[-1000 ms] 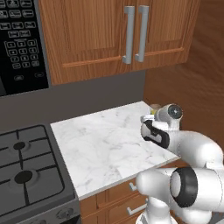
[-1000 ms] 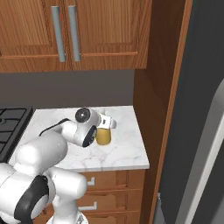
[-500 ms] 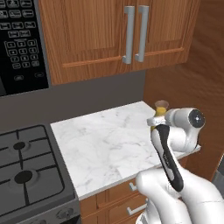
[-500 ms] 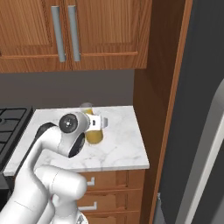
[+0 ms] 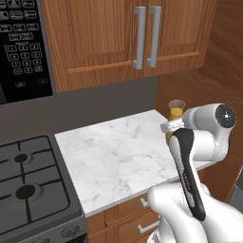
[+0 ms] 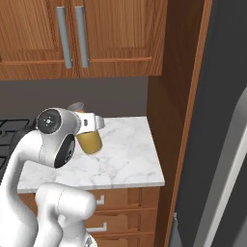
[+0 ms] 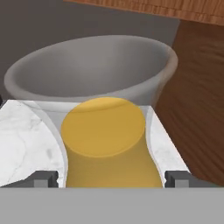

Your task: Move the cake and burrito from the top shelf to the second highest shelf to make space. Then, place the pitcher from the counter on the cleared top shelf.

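Seen close from the hand: pitcher (image 7: 105, 144) between wide-spread fingertips (image 7: 43, 178), gripped; from the base, arm bent over counter (image 5: 118, 156).

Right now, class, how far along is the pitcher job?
Done: pitcher grasped and lifted off the counter; the shelves are out of sight. In hand: the gripper holds the pitcher, which is tilted above the counter, fingertips on either side, closed on it. Left: shelve it.
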Controlling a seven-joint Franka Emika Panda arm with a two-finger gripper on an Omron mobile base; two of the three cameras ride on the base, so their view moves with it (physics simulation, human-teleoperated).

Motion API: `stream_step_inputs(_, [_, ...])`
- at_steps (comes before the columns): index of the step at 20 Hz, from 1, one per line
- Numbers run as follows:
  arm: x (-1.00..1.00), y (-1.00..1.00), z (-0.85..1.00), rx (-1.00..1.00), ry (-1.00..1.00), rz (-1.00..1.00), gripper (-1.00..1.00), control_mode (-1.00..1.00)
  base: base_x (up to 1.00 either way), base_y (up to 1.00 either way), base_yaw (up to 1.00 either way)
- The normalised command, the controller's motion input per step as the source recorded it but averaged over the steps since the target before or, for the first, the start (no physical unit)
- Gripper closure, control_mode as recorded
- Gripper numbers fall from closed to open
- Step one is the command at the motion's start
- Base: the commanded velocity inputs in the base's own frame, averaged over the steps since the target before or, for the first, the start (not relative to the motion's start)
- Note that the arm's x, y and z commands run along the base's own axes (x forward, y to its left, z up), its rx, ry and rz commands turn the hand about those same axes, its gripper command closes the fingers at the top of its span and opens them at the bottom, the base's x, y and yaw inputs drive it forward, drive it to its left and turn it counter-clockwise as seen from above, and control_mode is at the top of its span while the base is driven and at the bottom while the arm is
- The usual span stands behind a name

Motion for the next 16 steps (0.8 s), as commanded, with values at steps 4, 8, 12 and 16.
stream_step_inputs(4, [-0.57, 0.23, 0.32, -0.10, 0.13, 0.00, 1.00, -1.00, 0.00, 0.00, 0.00])
stream_step_inputs(8, [-0.24, 0.21, 0.00, -0.09, 0.01, 0.00, 1.00, -1.00, 0.00, 0.00, 0.00])
stream_step_inputs(12, [0.00, 0.02, 0.00, 0.00, 0.00, 0.00, 1.00, -1.00, 0.00, 0.00, 0.00])
stream_step_inputs(16, [0.00, 0.00, 0.00, 0.00, 0.00, 0.00, 1.00, 1.00, -0.12, 0.00, 0.00])
